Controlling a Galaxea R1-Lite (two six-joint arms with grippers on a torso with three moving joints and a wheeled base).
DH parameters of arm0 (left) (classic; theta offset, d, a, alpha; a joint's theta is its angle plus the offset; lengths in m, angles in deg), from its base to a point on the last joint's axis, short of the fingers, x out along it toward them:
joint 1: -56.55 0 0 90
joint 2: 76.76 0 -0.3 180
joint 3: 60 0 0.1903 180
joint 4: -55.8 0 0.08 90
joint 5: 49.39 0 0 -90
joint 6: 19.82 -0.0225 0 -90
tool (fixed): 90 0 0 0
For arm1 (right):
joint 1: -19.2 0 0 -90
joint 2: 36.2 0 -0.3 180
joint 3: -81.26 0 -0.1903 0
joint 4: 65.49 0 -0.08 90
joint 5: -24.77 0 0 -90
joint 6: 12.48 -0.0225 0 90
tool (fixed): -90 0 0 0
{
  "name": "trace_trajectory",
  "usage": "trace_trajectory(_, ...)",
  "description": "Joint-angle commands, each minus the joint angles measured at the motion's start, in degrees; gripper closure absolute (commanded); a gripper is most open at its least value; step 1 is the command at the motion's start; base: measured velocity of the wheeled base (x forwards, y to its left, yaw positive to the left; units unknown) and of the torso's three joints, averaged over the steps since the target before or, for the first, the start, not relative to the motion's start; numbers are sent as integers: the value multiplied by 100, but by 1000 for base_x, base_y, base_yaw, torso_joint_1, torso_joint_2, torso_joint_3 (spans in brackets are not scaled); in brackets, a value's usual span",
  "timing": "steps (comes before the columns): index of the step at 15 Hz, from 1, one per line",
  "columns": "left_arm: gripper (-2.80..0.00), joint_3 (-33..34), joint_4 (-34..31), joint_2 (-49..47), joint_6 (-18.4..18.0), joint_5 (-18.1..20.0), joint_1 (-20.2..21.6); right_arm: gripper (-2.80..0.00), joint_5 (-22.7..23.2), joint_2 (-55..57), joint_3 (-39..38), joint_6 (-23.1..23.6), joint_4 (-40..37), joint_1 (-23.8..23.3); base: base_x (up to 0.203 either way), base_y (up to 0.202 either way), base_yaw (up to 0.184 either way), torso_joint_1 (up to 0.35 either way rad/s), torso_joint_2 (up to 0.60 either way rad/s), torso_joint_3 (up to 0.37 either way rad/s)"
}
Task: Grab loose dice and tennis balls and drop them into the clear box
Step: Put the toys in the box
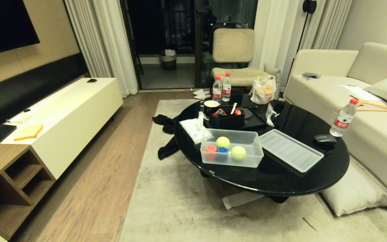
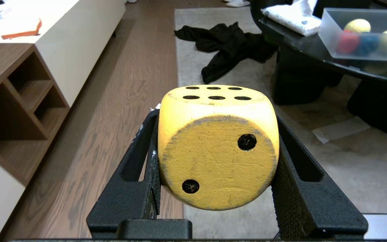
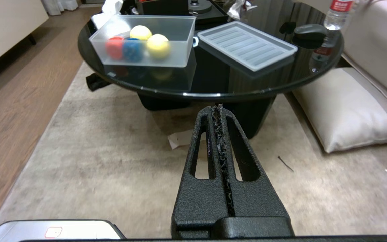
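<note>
Left wrist view: scuffed yellow wooden die, rounded corners, dark pips, clamped between left gripper textured black fingers. Right gripper pressed closed, empty; clear box ahead.

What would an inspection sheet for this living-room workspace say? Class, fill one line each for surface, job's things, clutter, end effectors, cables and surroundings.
Surface: round black glossy table on a pale rug.
Job's things: clear box on the table holds two tennis balls, a red die and a blue die; its lid lies beside it; a yellow die is held off the table.
Clutter: black tray, water bottles, plastic bag, tissues, black cloth and paper on the floor.
End effectors: left end effector shut on the yellow die; right end effector shut, empty, short of the table.
Cables: nothing seen.
Surroundings: sofa, chair, cabinet, floor cushion.
</note>
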Motion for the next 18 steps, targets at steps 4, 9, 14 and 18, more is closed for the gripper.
trace_trajectory(4, 0, 0, 0, -7, 3, -2, 0, 0, 1, 9, 0, 0, 6, 1, 174, 0, 8, 1, 5, 5)
trace_trajectory(9, 0, 0, 0, -7, -6, -2, 0, 0, 1, 9, 0, 0, 8, 1, 176, 0, 8, 2, 1, 3)
trace_trajectory(14, 0, 0, 0, -7, -6, -2, 0, 0, 1, 9, 0, 0, 8, 1, 147, 0, -12, 2, 5, 3)
trace_trajectory(18, 0, 0, 0, -7, 3, -2, 0, 0, 1, 9, 0, 0, 8, 1, 0, 0, 0, 0, 0, 0)
